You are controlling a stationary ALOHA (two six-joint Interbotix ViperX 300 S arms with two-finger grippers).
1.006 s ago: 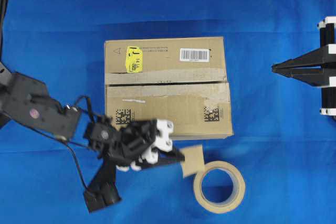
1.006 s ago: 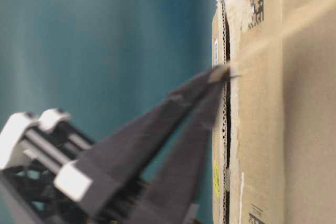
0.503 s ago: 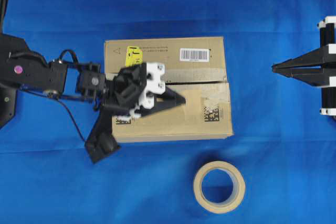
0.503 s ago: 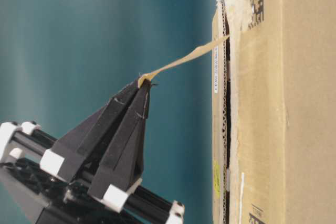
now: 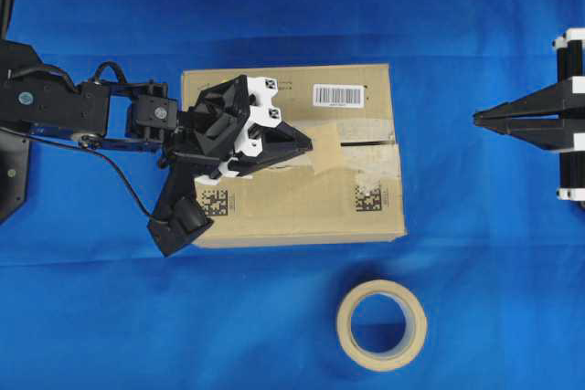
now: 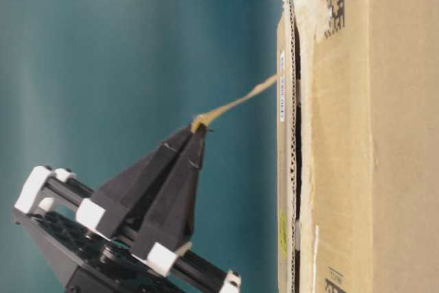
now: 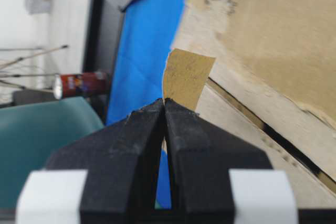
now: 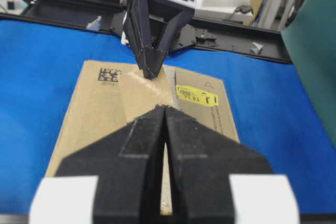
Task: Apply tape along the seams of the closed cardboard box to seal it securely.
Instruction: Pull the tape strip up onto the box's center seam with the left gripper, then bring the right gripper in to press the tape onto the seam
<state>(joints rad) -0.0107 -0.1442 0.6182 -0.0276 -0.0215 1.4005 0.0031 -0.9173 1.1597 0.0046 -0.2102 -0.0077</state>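
Observation:
The cardboard box (image 5: pixel 292 207) lies mid-table with its yellow sticker (image 8: pixel 197 95) at the back left. Its seam (image 5: pixel 370 144) runs across the top as a dark slit (image 7: pixel 275 132). My left gripper (image 5: pixel 309 146) hangs over the box top, shut on one edge of the small tan tape (image 5: pixel 325 147). In the table-level view the tape (image 6: pixel 236 103) stretches from the left gripper (image 6: pixel 199 125) to the box top. In the left wrist view the tape (image 7: pixel 186 77) stands up past the left gripper (image 7: pixel 164 100). My right gripper (image 5: pixel 476 119) is shut and empty, well right of the box.
A ring-shaped tape roll (image 5: pixel 381 325) lies on the blue cloth in front of the box, toward the right. Old tan tape strips (image 5: pixel 375 163) cover part of the box top. A black frame edge (image 8: pixel 236 45) runs along the left side of the table.
My left gripper carried the tape from beside the roll up over the box, then shifted slightly toward the seam. The right gripper stayed still.

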